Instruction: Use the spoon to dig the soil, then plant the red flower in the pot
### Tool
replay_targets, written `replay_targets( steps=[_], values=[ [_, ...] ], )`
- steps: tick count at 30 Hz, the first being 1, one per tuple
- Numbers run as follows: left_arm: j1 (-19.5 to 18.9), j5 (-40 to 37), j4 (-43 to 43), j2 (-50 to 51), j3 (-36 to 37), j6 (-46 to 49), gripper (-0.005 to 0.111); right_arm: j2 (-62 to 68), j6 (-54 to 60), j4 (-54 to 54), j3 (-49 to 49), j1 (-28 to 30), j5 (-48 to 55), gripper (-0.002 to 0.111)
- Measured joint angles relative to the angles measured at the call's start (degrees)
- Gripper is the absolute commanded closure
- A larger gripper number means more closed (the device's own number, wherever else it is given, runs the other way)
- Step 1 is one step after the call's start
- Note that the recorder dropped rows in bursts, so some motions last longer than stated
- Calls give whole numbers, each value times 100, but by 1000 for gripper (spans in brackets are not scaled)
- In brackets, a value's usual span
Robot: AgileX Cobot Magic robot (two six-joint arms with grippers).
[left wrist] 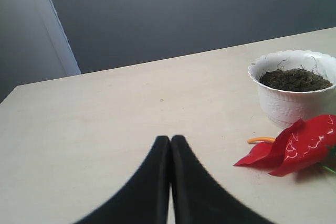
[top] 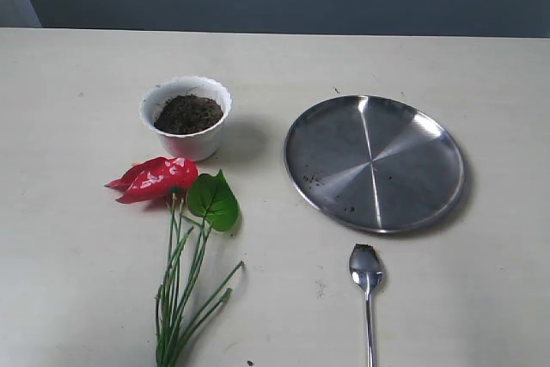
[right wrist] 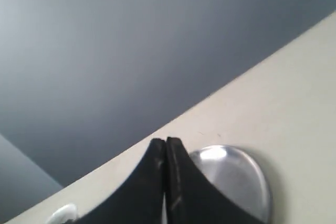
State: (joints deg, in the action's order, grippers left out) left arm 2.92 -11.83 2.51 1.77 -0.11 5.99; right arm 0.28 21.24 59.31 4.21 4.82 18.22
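A: Step in hand?
B: None begun, it is judged. The spoon (top: 367, 277) is seen lying untouched on the tabletop (top: 86, 298), nr the edge closest to the ext. camera, right of the middle, w/ its bowl pointed at the plate (top: 404, 139). Digging comes 1st, so the spoon must be fetched.
A: Tools?
B: The left tool (left wrist: 170, 141) is shown w/ tips pressed together, nothing pinched and bare tabletop ahead of it. The right tool (right wrist: 166, 142) is likewise pressed together & empty. Neither is caught in the ext. view.
A: Task's things, where?
B: The pot (top: 193, 145) is set on the left half, toward the far edge, and the soil (top: 188, 113) is heaped inside it. The red flower (top: 155, 180) is laid just beside the pot on its near side; whether they touch cannot be told. The stems are trailed to the near edge.
A: Next move?
B: Prob. the right tool is to be spread, lowered over the thin handle & closed — a low pinch is called for, as the handle lies flat.
A: Count?
B: 1 pot, 1 heap of soil, 1 flower (1 petal, 1 leaf, several stems), 1 spoon, 1 plate, 2 tools.
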Motion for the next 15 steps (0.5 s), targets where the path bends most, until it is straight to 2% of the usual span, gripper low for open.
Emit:
replay_targets(
  steps=[4,7,12,15],
  values=[
    [0,0,0,0,0,0,106,136,1782,1111,712,0,652,109],
    [0,0,0,0,0,0,106,925,2320,1308,1376,0,1307,109],
    [0,0,0,0,0,0,106,2913,2465,564,2564,0,2204,109],
    [0,0,0,0,0,0,106,4030,2138,-98,3337,0,2650,109]
  ],
)
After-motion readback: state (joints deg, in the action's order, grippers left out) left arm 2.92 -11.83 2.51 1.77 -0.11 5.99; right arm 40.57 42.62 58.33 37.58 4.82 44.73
